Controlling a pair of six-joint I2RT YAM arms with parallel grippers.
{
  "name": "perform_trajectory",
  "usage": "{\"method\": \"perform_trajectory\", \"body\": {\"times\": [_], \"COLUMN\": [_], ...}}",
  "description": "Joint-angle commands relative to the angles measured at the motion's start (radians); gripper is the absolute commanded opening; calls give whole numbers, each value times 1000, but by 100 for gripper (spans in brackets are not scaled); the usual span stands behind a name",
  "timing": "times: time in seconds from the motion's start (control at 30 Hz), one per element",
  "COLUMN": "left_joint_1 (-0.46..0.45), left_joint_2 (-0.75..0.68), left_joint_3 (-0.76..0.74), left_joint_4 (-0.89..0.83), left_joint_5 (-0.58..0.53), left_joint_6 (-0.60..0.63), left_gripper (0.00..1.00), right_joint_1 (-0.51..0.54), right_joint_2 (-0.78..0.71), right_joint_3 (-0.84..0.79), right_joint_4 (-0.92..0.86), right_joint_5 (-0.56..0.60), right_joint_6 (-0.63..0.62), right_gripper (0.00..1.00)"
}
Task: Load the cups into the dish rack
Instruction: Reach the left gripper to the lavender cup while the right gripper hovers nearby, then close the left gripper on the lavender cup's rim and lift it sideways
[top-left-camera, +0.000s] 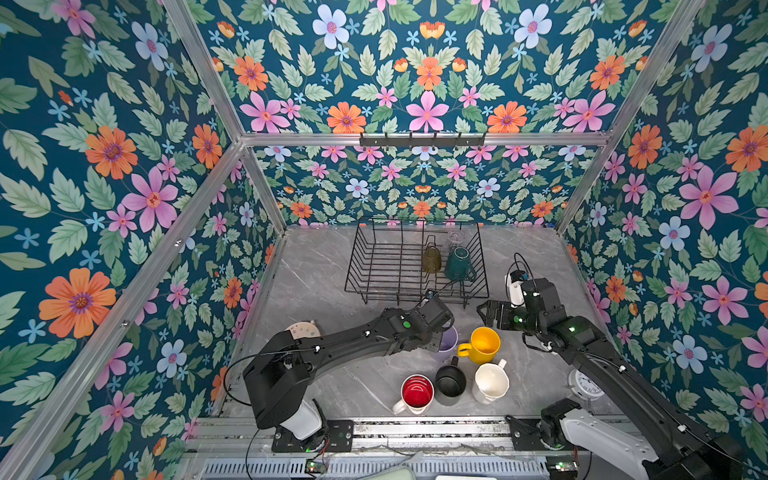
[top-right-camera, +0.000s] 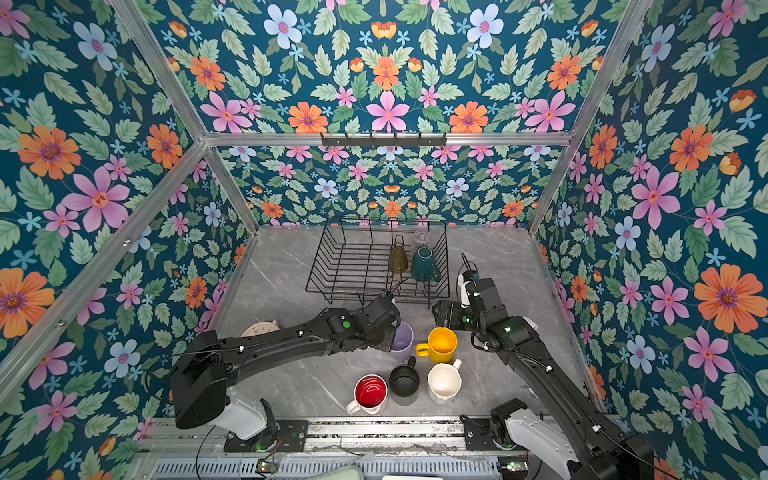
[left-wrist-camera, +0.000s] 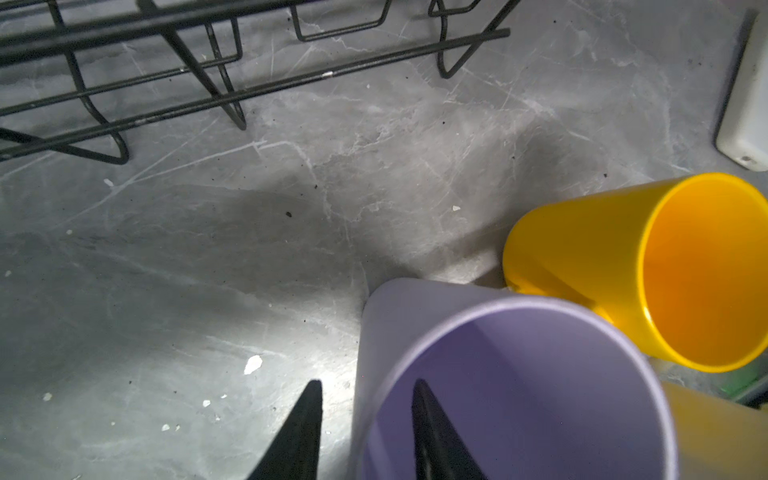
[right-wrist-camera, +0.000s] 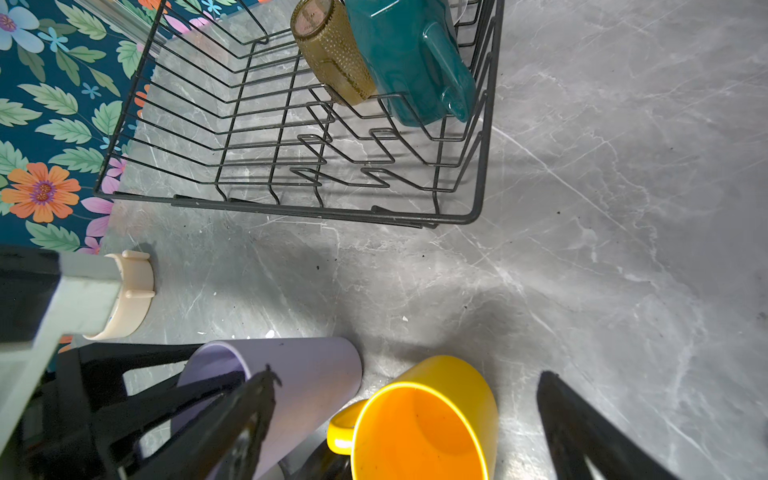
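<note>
The dish rack (top-left-camera: 386, 291) has its left half open; the olive tumbler (top-left-camera: 431, 259), dark green mug (top-left-camera: 457, 264) and, it seems, a clear glass (top-left-camera: 456, 239) crowd its right side. Bare worktop (top-left-camera: 324, 299) runs between rack and yellow mug (top-left-camera: 484, 345)

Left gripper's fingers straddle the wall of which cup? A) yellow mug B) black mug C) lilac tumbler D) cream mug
C: in the left wrist view the left gripper has one finger inside the lilac tumbler and the other outside its wall.
</note>
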Motion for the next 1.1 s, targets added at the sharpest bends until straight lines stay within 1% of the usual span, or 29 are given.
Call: {"method": "perform_trajectory", "body": {"times": [0.0, 0.07, 0.3, 0.47, 0.57, 0.7, 0.8, 0.9, 1.0, 1.07], "left_joint_1": [5, 8, 13, 15, 19, 39, 67, 132, 257, 344], "left_joint_2": [4, 2, -12, -45, -91, -212, -338, -475, -599, -661], "left_joint_3": [4, 3, -1, -21, -42, -86, -135, -201, -284, -333], "left_joint_4": [-26, -26, -32, -32, -46, -54, -14, 58, 154, 218], "left_joint_5": [-6, -9, -29, -34, -51, -80, -75, -10, 136, 258], "left_joint_6": [-13, -16, -28, -35, -43, -38, -11, 15, 16, 10], "left_gripper": [30, 26, 0, 0, 0, 0, 0, 0, 0, 0], "right_joint_1": [1, 1, 1, 1, 0, 0, 0, 0, 1, 1], "right_joint_2": [2, 4, 8, 2, -6, -21, -31, -39, -47, -54], "right_joint_3": [-3, -4, -7, -5, -3, -1, -1, -4, -11, -18], "right_joint_4": [34, 37, 42, 45, 47, 57, 76, 105, 153, 192], "right_joint_5": [-4, -4, -11, -17, -27, -48, -84, -130, -203, -266], "right_joint_6": [0, 0, 0, 4, 6, 12, 16, 27, 33, 39], "right_gripper": [98, 98, 98, 98, 98, 98, 98, 98, 98, 98]}}
